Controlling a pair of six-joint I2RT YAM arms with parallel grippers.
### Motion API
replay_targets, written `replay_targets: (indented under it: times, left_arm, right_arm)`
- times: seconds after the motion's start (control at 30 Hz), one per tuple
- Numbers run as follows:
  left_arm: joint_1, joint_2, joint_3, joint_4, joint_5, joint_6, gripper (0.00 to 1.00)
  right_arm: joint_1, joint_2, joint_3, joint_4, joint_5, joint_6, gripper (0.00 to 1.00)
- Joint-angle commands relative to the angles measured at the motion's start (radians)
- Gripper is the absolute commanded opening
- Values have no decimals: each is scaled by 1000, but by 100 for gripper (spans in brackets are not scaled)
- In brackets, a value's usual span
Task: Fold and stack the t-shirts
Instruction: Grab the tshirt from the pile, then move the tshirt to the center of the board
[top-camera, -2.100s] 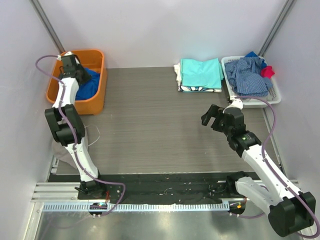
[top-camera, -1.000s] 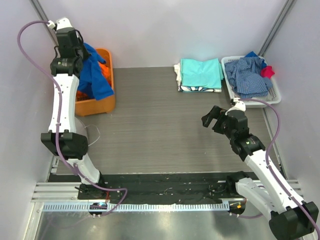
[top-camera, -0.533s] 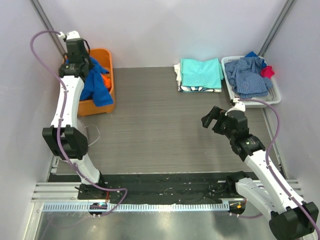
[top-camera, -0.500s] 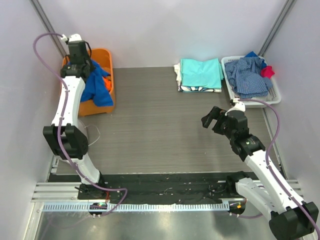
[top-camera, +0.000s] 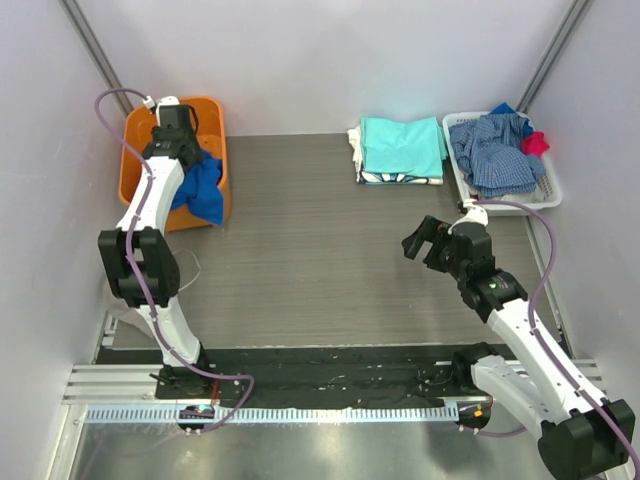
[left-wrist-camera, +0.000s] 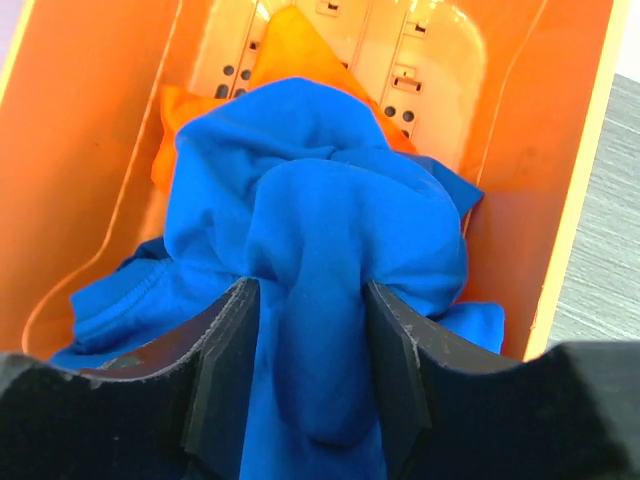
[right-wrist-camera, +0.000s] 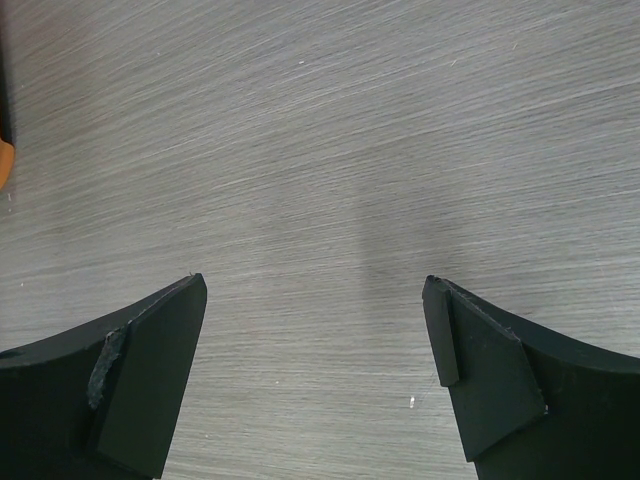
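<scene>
A royal blue t-shirt (left-wrist-camera: 320, 200) lies bunched in the orange bin (left-wrist-camera: 80, 170) on top of an orange t-shirt (left-wrist-camera: 290, 40). Part of the blue t-shirt (top-camera: 207, 192) drapes over the bin's front rim (top-camera: 222, 150). My left gripper (top-camera: 183, 160) hangs over it, jaws parted, and a fold of blue cloth sits loosely between the left fingers (left-wrist-camera: 225, 370). At the back of the table rests a folded aqua t-shirt (top-camera: 403, 145) on a white one (top-camera: 356, 150). My right gripper (top-camera: 425, 240) hovers open above bare table (right-wrist-camera: 320, 150), with nothing between its fingertips (right-wrist-camera: 150, 370).
A white basket (top-camera: 505, 197) at the back right holds a blue-and-white checked garment (top-camera: 495, 150) and a small red cloth (top-camera: 537, 142). Grey walls close in on both sides. A black strip and metal rail run along the near edge.
The left arm came down from its raised pose and carried the blue t-shirt back to the bin's front rim. Its jaws have spread apart around the cloth. The right arm stayed still.
</scene>
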Motion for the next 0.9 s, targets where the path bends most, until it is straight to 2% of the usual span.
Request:
replay_targets:
  times: [0.0,0.03,0.07,0.13,0.3,0.5,0.57,0.83,0.87]
  left_arm:
    - [4,-46,12,51,-27,9,42]
    - [3,-46,9,51,-29,9,32]
    - [3,-49,9,49,-32,10,13]
    - [3,-52,10,43,-41,10,0]
    - [3,-88,44,6,-34,7,0]
    - [-4,-183,267,-122,-8,-14,0]
    - [-7,-237,295,-130,9,-20,0]
    - [-42,-464,328,-141,170,-68,0]
    - [-42,-498,322,-138,224,-76,0]
  right_arm:
    - [3,-5,-3,30,-10,-1,100]
    - [3,-6,-6,30,-10,1,100]
    - [3,-9,-8,28,-8,2,100]
    - [3,-11,-9,28,-10,2,100]
    - [3,-19,-9,24,-11,4,100]
    - [3,-26,-6,13,-17,5,100]
    - [4,-31,-6,7,-16,4,100]
    - [3,-38,5,-9,-25,1,100]
    - [3,-38,6,-9,-27,1,100]
